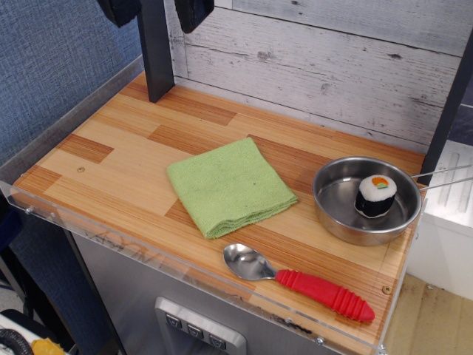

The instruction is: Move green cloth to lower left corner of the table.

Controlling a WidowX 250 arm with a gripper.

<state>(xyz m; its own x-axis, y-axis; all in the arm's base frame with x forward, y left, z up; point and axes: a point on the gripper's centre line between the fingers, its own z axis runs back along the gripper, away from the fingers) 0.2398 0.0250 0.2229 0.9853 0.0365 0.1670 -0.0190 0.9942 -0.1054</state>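
Nearest to the camera lies a spoon with a steel bowl and a ribbed red handle, close to the front rim of the surface, at about 5 o'clock from the middle. Its bowl points toward 9 o'clock and its handle toward 4 o'clock.

Just behind the spoon, near the middle of the surface, rests the green cloth. It is folded, roughly square, turned like a diamond, and lies flat on the wood planks. It touches neither the spoon nor the pan.

At 3 o'clock from the cloth stands a round steel pan with a thin wire handle that goes out to the right. Inside the pan one piece of toy sushi stands upright, with a white top and an orange and green centre.

At 11 o'clock, at the top edge of the view, only the dark lower tips of the hand show, high above the surface and well apart from the cloth. It holds nothing, and the tips stand apart with a wide gap.
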